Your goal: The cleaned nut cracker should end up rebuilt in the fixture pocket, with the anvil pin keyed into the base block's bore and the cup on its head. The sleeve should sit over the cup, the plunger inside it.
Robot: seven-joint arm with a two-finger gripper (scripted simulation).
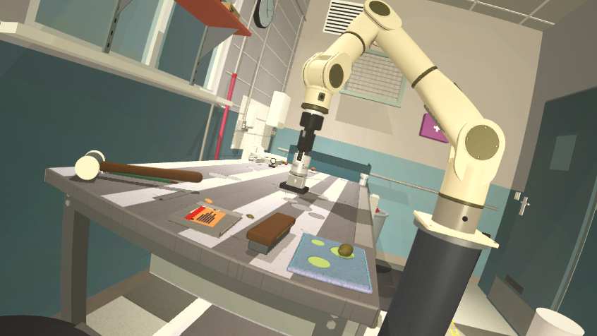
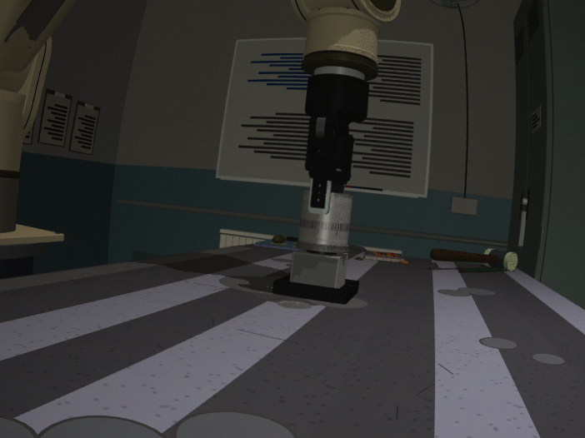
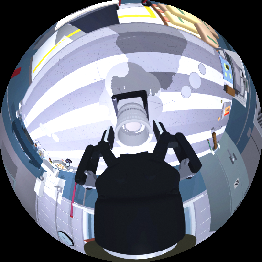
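Observation:
The steel sleeve (image 2: 326, 225) stands upright on the grey base block (image 2: 317, 270), which sits in the black fixture (image 2: 316, 289) near the middle of the striped table. From above, the sleeve (image 3: 132, 122) is a hollow tube with a pale rounded part down inside; the pin and cup are hidden. My gripper (image 2: 326, 200) is open, its fingers hanging on either side of the sleeve's upper end (image 1: 299, 161) and holding nothing. One round part (image 1: 345, 249) rests on the blue mat at the table's near corner.
A wooden mallet (image 1: 137, 169) lies along the table's left edge. A brown block (image 1: 270, 231), an orange-labelled booklet (image 1: 206, 217) and the blue mat (image 1: 332, 262) lie near the front edge. The arm's pedestal (image 1: 434, 276) stands beside the table's right end.

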